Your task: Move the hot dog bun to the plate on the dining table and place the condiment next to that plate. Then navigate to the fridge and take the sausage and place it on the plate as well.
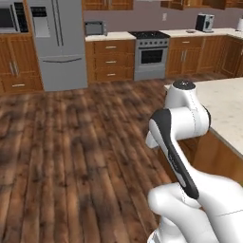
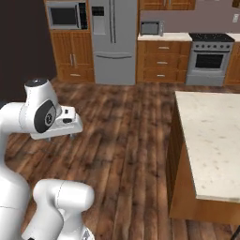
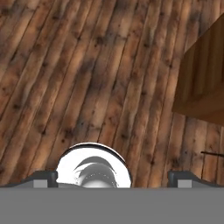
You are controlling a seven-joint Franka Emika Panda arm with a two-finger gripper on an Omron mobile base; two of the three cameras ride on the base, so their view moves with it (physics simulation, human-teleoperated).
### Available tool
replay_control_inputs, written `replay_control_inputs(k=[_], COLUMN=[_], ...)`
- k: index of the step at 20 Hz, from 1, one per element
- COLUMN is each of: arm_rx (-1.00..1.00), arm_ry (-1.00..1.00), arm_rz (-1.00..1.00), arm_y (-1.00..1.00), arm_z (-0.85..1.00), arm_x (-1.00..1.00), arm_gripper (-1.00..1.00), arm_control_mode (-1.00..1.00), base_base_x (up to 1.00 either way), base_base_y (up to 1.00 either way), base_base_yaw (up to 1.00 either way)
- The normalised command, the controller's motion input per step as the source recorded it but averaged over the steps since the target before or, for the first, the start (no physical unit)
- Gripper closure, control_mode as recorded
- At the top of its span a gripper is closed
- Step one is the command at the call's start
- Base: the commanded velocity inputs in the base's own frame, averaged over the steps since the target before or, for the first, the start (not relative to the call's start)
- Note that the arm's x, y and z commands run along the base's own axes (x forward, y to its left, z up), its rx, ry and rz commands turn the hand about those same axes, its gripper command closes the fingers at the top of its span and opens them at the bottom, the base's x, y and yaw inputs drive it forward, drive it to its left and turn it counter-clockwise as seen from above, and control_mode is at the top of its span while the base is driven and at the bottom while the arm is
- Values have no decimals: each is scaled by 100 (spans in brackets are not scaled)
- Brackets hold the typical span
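Gripper (image 3: pixel 112 181) jaws stand apart, holding nothing, above wood floor (image 3: pixel 87 87). Fridge (image 1: pixel 56 42) at 11 o'clock, doors closed; contents hidden.

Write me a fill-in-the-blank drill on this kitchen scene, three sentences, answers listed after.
1. The fridge across the room has its doors ____.
2. The tool, seen in the hand view above the wooden floor, holds ____.
3. In the left base view, the appliance to the right of the fridge, past the drawers, is the ____.

Missing words: closed; nothing; stove
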Motion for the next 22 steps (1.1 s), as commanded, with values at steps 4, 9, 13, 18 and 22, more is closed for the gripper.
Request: replay_control_inputs(k=[4,9,13,18,22], arm_rx=[0,0,0,0,0], arm_ry=[0,0,0,0,0], arm_rz=[0,0,0,0,0], arm_y=[0,0,0,0,0], arm_z=[0,0,0,0,0], arm_x=[0,0,0,0,0], arm_gripper=[-100,-100,-100,-100,-100], arm_control_mode=[100,100,100,100,100], base_base_x=[100,100,100,100,100], base_base_y=[38,30,30,36,40], base_base_yaw=[-26,-26,-26,-26,-26])
